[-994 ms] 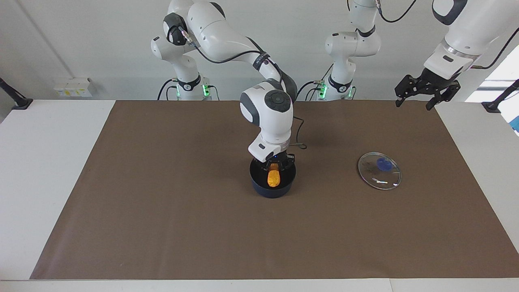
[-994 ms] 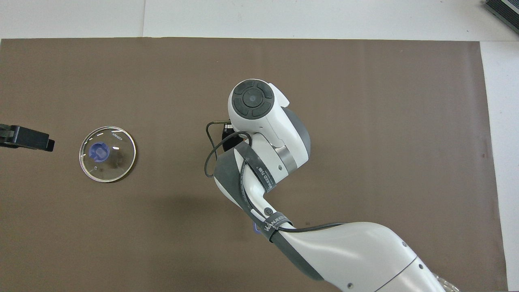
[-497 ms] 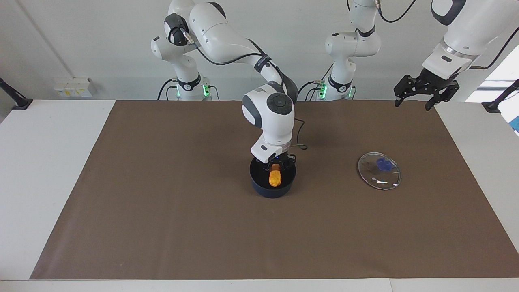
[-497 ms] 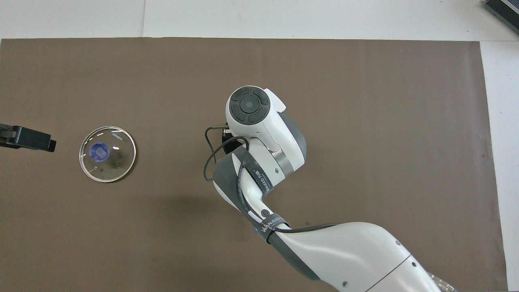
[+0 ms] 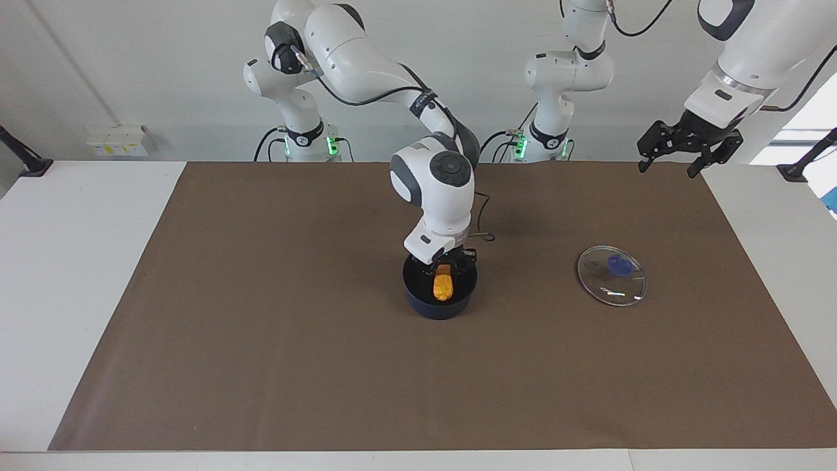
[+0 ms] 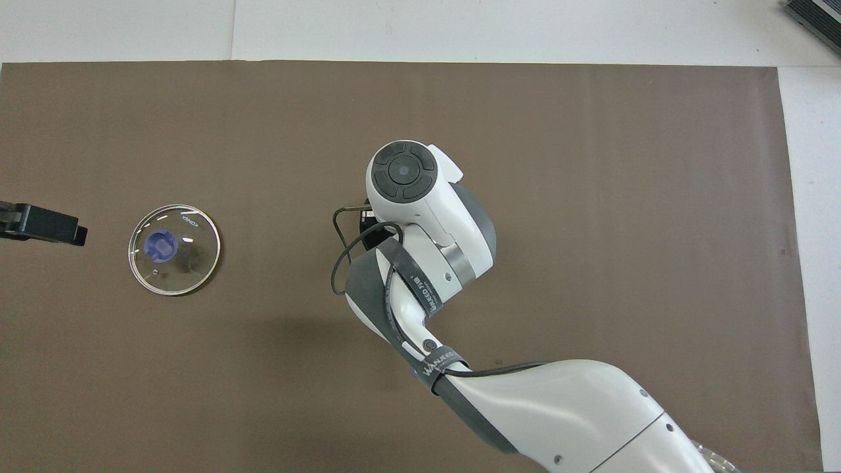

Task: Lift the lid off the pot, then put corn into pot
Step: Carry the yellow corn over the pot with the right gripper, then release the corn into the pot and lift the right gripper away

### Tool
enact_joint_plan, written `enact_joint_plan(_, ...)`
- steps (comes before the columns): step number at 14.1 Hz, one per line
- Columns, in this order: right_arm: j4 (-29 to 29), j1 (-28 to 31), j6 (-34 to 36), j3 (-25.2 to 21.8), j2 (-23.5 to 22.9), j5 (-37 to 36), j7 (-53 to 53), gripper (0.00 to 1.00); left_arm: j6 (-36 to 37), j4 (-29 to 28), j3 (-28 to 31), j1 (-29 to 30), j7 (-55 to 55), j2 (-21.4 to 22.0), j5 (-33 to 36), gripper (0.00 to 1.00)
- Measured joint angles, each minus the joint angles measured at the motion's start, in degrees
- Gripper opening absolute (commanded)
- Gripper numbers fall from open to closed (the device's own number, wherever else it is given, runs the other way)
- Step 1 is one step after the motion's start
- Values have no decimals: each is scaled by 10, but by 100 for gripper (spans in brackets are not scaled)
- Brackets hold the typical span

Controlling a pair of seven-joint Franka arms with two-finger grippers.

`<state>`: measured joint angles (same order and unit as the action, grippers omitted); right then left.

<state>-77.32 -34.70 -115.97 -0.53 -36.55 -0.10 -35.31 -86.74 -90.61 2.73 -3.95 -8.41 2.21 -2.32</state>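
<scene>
Corn sits down inside your pot mid-table, right gripper opening around its upper end. Lid lies flat toward the left arm's end, and your left gripper hangs spread wide, waiting.

Bright even light, soft shadows, glints on the lid, sharp focus

We see the right arm reaching out from its base, elbow high, wrist turned straight down. Its right gripper points downward, fingers opening to release the corn inside the pot. The left arm waits raised, left gripper hanging with fingers spread apart.
</scene>
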Motion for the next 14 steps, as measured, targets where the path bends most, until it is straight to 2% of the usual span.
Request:
enact_joint_plan(2, 0, 0, 0, 0, 0, 0, 0, 75, 0, 0, 0, 0, 0, 0, 0, 100)
enact_joint_plan(4, 0, 1, 0, 0, 0, 0, 1, 100, 0, 0, 0, 0, 0, 0, 0, 100)
enact_joint_plan(9, 5, 6, -1, -3, 17, -3, 1, 100, 0, 0, 0, 0, 0, 0, 0, 100)
enact_joint_plan(11, 6, 16, 7, -7, 44, -3, 11, 100, 0, 0, 0, 0, 0, 0, 0, 100)
enact_joint_plan(14, 8, 53, 65, -8, 98, -3, 56, 100, 0, 0, 0, 0, 0, 0, 0, 100)
